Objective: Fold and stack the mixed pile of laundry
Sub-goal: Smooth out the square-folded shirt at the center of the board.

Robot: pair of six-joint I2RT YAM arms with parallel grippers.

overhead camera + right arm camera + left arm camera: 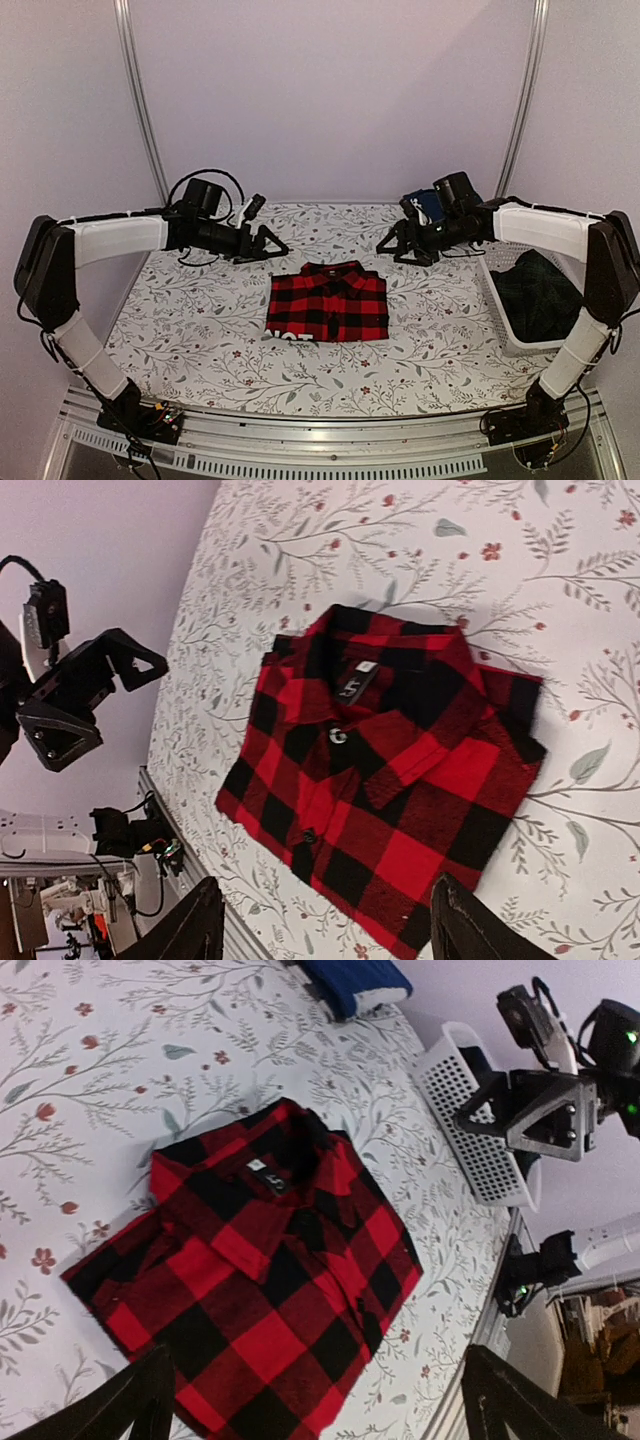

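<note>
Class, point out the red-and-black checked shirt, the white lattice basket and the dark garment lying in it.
red-and-black checked shirt (327,306): top external view, middle of its folded front.
white lattice basket (497,305): top external view, its left wall.
dark garment (540,295): top external view, its middle.

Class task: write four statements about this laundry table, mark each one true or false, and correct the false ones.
1. The checked shirt lies folded on the table cloth. True.
2. The left gripper is clamped on the shirt. False: it is open, raised above the table, apart from the shirt.
3. A dark garment lies in the white basket. True.
4. The basket stands on the table's left side. False: it stands beside the right arm.
</note>
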